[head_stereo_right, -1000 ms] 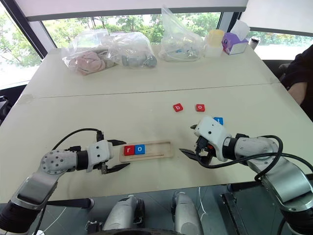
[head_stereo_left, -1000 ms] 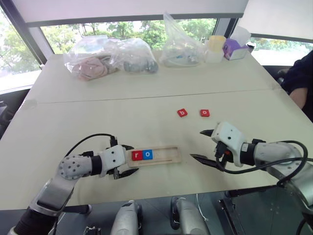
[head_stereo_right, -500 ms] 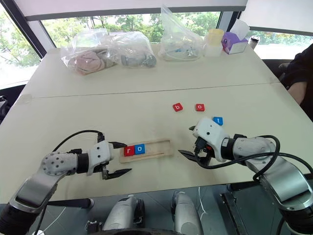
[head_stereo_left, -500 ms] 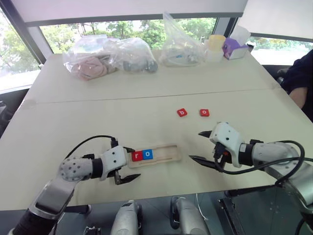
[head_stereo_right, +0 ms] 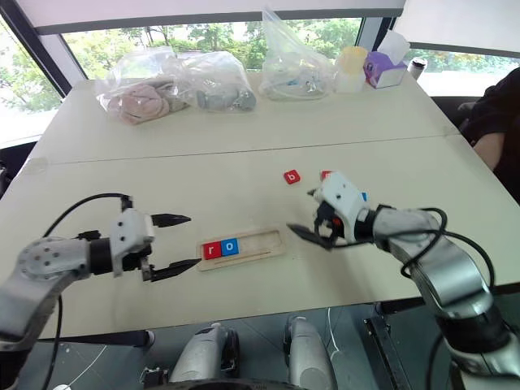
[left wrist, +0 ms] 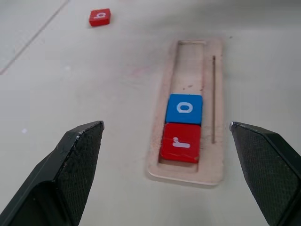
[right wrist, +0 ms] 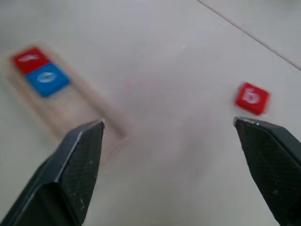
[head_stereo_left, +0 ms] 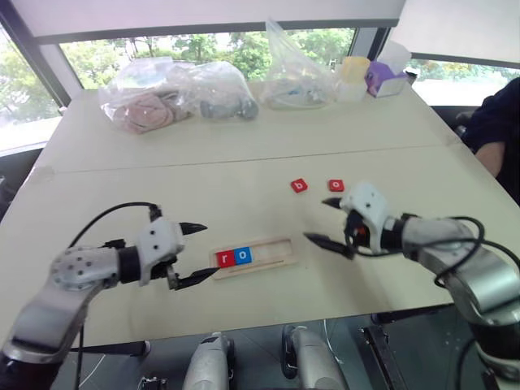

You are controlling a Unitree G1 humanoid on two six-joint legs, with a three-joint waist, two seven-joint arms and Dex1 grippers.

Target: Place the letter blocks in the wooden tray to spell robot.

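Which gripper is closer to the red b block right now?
Right. The right gripper hovers just short of the red b block; the left gripper hangs at the left end of the wooden tray.

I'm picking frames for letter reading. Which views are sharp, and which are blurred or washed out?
Left wrist view: sharp; the white letters on the red r tile and blue o tile in the light wooden tray read cleanly. Right wrist view: smeared, the red b tile soft. Left eye view: bright windows wash out the far edge.
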